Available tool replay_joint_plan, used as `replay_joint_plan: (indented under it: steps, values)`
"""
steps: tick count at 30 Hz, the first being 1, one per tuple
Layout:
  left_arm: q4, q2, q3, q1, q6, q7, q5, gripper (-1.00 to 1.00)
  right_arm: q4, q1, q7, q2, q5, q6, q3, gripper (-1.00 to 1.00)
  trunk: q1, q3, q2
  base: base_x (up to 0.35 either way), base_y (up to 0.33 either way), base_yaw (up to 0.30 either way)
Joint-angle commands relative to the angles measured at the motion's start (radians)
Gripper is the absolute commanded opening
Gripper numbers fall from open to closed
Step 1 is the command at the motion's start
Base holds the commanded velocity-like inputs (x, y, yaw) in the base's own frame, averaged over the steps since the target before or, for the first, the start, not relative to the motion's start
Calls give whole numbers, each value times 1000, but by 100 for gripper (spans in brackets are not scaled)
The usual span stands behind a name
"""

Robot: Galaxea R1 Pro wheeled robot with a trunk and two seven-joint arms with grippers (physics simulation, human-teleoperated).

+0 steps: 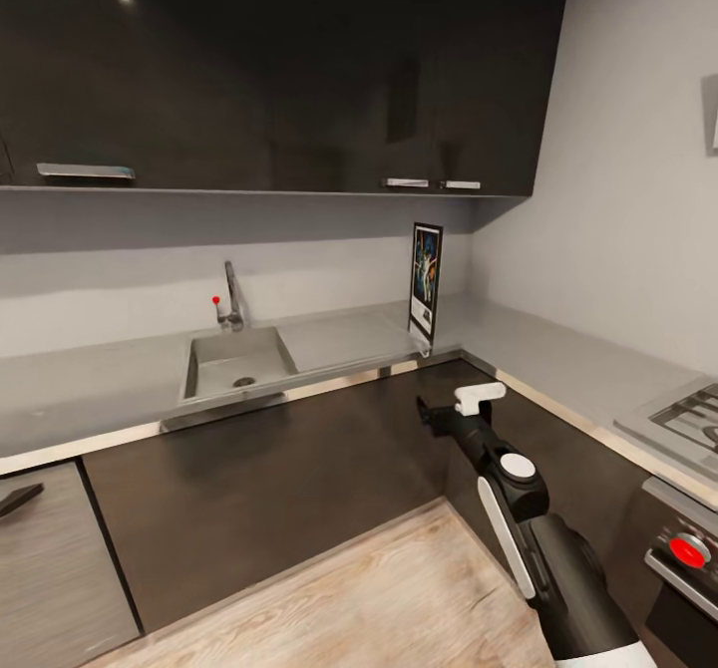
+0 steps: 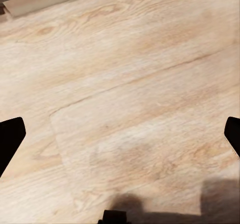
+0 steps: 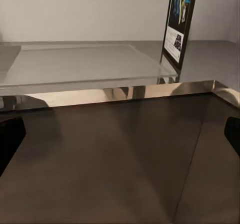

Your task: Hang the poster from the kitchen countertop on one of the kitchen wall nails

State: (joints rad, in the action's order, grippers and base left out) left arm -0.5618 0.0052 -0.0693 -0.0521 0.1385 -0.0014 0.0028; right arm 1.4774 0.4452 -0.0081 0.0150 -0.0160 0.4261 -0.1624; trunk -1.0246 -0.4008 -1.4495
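While the black-framed portrait poster with its white border and colourful figures on dark blue (image 1: 426, 284) stands upright on the long smooth grey L-shaped countertop (image 1: 90, 389), none of the task looks done: it has not been picked up, and lifting it, carrying it and hanging it on a wall nail are all left. Going from the left in the head view, glossy dark upper cabinets (image 1: 249, 70) hang over the worktop, then comes the inset steel sink (image 1: 234, 361) with its tall tap (image 1: 233, 294), then a flat drainer area, and at that area's right end, near the inner corner of the worktop, the poster, turned so it is seen at a steep angle. Farther right a gas hob (image 1: 688, 419) sits in the other leg of the counter, above an oven front with a red knob (image 1: 688, 550). No nail can be made out on the walls. The left gripper (image 2: 120, 139) points down at pale wood-plank floor (image 2: 125, 73), its fingertips far apart at the edges of its wrist view and nothing between them. The right gripper (image 1: 451, 411) is held out in front of the dark brown lower cabinet door (image 3: 120, 164), below the counter edge and near but short of the poster; its wrist view shows the fingertips wide apart, empty, touching nothing.
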Motion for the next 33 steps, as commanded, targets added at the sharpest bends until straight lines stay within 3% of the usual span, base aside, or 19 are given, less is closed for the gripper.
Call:
replay_joint_plan:
  steps: [1,33]
  values:
    - [-2,0,-1,-1,2,0,0,100,1,0,-1,0,-2,5,1,100,0,-1,0,251,-104,0]
    - [-3,7,-2,0,2,0,0,100,1,-2,-1,0,-2,5,7,100,0,-1,0,302,-109,0]
